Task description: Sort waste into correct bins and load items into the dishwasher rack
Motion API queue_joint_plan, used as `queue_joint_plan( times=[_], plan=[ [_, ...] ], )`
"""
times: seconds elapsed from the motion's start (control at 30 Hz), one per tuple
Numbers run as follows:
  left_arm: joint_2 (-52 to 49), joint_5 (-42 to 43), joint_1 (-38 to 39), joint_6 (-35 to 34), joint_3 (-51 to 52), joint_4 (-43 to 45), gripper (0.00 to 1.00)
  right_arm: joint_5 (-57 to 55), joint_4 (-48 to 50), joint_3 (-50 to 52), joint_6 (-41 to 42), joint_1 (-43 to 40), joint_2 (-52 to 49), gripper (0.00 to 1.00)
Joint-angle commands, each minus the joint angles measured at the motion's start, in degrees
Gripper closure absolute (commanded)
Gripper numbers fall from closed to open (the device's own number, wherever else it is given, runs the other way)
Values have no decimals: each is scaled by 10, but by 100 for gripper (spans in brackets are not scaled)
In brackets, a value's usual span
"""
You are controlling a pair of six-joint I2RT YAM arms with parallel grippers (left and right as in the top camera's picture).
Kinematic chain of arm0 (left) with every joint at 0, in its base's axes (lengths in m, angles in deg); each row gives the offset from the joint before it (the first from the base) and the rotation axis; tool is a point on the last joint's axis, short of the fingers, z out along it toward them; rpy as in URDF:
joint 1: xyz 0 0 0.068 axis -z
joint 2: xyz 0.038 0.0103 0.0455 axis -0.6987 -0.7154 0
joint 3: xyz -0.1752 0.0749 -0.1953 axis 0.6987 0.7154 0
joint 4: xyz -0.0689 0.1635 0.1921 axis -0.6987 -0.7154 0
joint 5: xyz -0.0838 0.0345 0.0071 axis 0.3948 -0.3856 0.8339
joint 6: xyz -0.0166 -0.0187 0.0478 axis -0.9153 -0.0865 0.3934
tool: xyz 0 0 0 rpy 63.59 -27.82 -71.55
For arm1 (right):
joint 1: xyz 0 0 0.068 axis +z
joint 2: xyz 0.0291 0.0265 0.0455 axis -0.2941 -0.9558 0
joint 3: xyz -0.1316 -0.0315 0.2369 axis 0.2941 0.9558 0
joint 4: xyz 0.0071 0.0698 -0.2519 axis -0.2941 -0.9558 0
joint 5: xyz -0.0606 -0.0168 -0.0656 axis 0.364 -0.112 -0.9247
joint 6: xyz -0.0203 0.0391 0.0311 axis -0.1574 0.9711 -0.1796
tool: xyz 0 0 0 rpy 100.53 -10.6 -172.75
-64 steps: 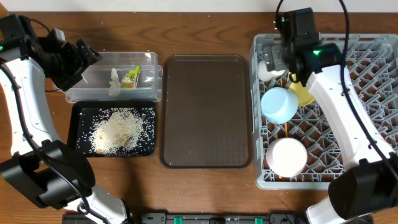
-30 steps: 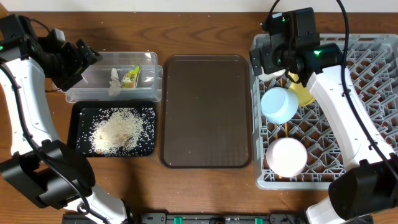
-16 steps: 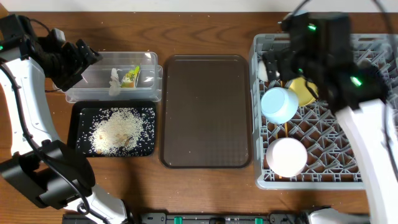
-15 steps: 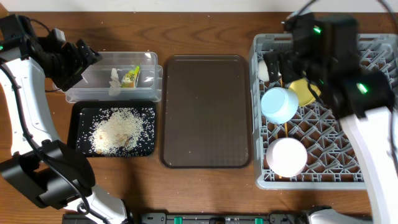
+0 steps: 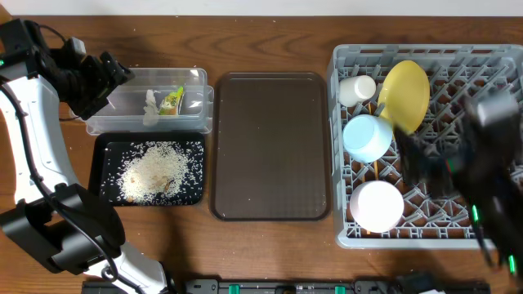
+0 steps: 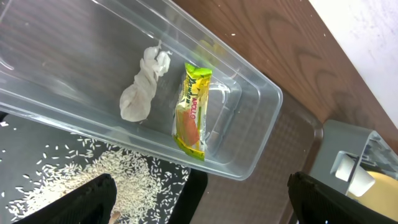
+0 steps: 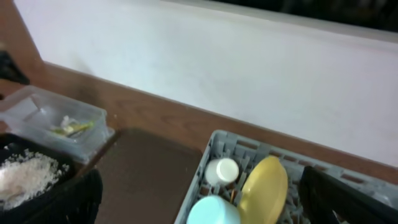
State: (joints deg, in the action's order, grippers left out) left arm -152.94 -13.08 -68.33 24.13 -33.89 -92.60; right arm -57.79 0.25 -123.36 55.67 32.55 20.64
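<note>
While neither arm carries anything, the table reads as all but sorted. The left gripper (image 6: pixel 200 186) hangs with jaws wide and empty over the clear tub (image 5: pixel 122 102), which sits near the tabletop's far left corner. Inside the tub lie the crumpled tissue (image 6: pixel 142 87) and, just beside it, the green-and-yellow snack wrapper (image 6: pixel 193 109). The black tray (image 5: pixel 105 145), directly in front of the tub and close against its near wall, holds the rice scraps (image 5: pixel 155 171). The brown serving tray (image 5: pixel 270 147) occupies the tabletop's middle.

The dishwasher rack (image 5: pixel 490 65) stands along the right edge. It holds the white cup (image 5: pixel 357 90) in its far left corner, the yellow plate (image 5: pixel 404 94) on edge just beside the cup, the light blue bowl (image 5: pixel 368 137) in front of the cup, and the white bowl (image 5: pixel 377 206) near its near left corner. The chopsticks cannot be made out; a pale sliver between the two bowls may be them.

The right gripper (image 7: pixel 199 177) has jaws wide and empty, high above the table. From overhead its arm shows only as a dark smear over the rack's right half.

Hazards, as judged: the plate, kept upright by pegs alone, seems likeliest to topple if the right arm sweeps low across the rack, and it could strike the cup. A careless descent of the left gripper could catch the tub's thin rim. That could spill the light tissue and wrapper or shove the tub onto the rice.
</note>
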Motion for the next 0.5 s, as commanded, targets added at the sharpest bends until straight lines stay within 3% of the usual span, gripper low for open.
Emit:
queue_joint_plan(
  times=[0.0,0.27,0.47],
  plan=[
    [1,-1,-2,3,-2,-1,9,5,20,106,1,4,104,1],
    [1,-1,-2,3,-2,-1,9,6,115,392,49,-50,388,1],
    [1,-1,-2,3,-2,-1,9,7,268,551,64,-69,425,1]
  ],
)
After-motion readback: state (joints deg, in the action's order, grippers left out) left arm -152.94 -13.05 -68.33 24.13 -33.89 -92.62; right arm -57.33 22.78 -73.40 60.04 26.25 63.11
